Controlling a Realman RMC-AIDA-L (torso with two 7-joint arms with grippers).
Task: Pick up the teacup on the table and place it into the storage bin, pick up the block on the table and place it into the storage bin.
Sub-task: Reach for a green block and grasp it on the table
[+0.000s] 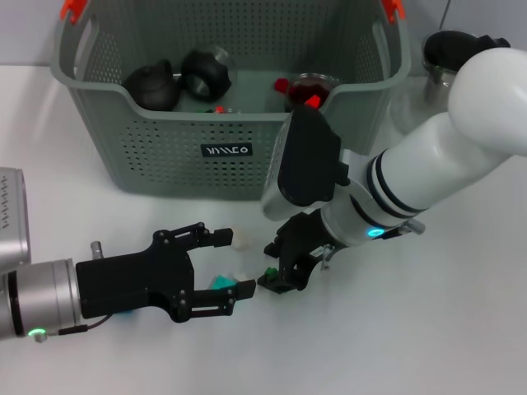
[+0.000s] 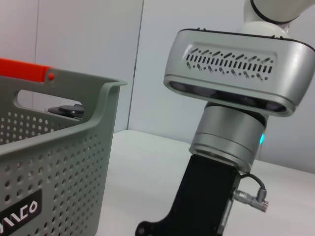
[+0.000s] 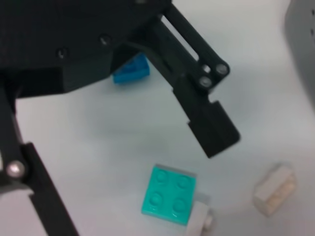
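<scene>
On the left of the head view, the left hand lies low over the white counter, its two black fingers spread wide with nothing between them but a teal block resting on the counter, just inside the lower finger. The right wrist view shows that teal block flat on the counter with four studs up, a small white block touching its corner, a second white block lying a little apart, and a blue block farther back, partly hidden under the black body of the left hand. Just right of the teal block, the right hand points down at the counter with a small green piece at its tip; its fingers are partly open, not yet closed on that piece. Behind both hands stands the storage bin, a grey-green perforated basket with orange clips and a black label, holding two black rounded items, whose kind cannot be told for sure, and a glass cup with red contents. In the left wrist view the bin's wall is close by, with the right arm's wrist beside it. At the far right a dark-lidded glass pot stands beside the bin, behind the right arm.
</scene>
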